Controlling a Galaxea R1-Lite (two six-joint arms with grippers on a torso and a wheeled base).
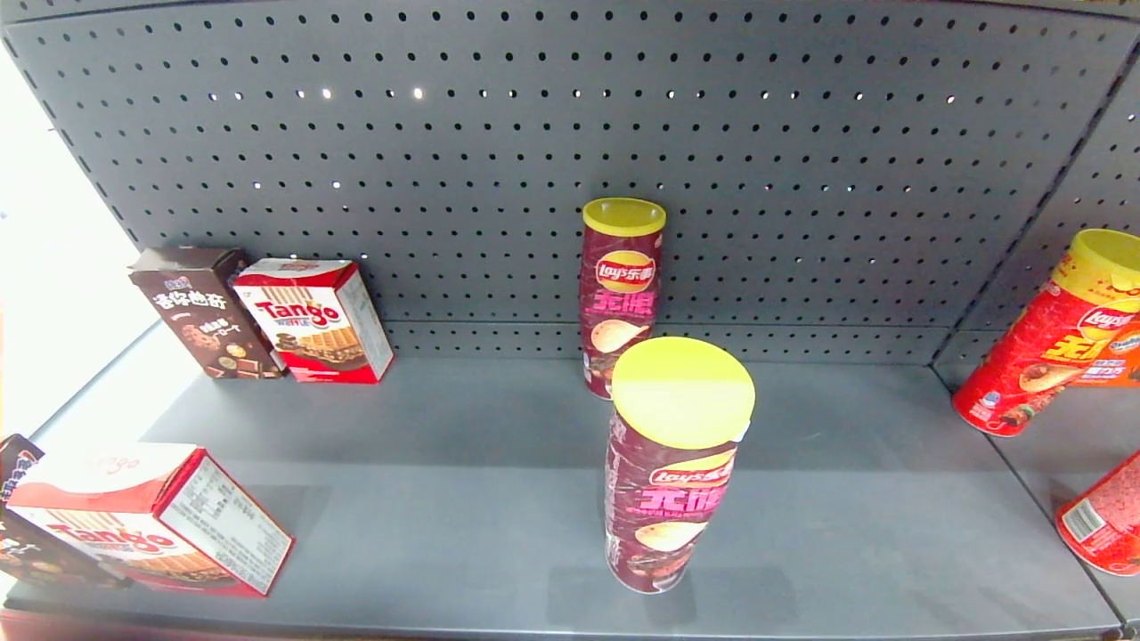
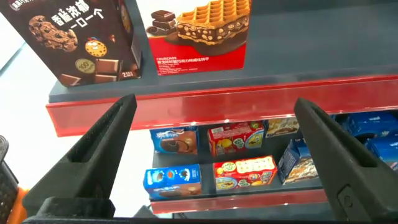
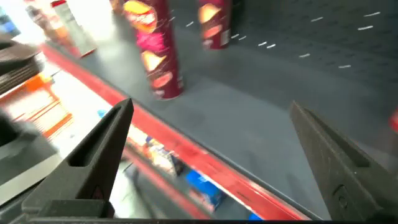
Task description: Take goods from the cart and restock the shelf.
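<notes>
Two maroon cans with yellow lids are seen standing upright on the grey shelf (image 1: 445, 463). The back can (image 1: 621, 285) is set against the pegboard (image 1: 534, 116) at the middle of the back edge. The front can (image 1: 670, 481) is placed near the middle of the front edge, in line with the back can and apart from it.

At the back left corner, a cookie box (image 1: 200, 312) and a wafer box (image 1: 316, 320) are stood side by side, touching, against the pegboard. At the front left corner a second wafer box (image 1: 147, 521) is placed, with a second cookie box (image 1: 18, 525) just beside it at the left edge. Beyond the right edge, two red cans are seen on the neighbouring bay: one (image 1: 1051, 338) near the back, one (image 1: 1104, 516) near the front.

The left gripper (image 2: 216, 102) is held released, its fingers spread wide with nothing between them, before the red strip (image 2: 249, 99) on the shelf's front edge, below the boxes of the front left corner. Lower boxes (image 2: 242, 155) in blue and red are seen on the shelves beneath.

The right gripper (image 3: 211, 106) is likewise released and empty, its fingers wide apart, held outside the front edge, facing the two maroon cans.
</notes>
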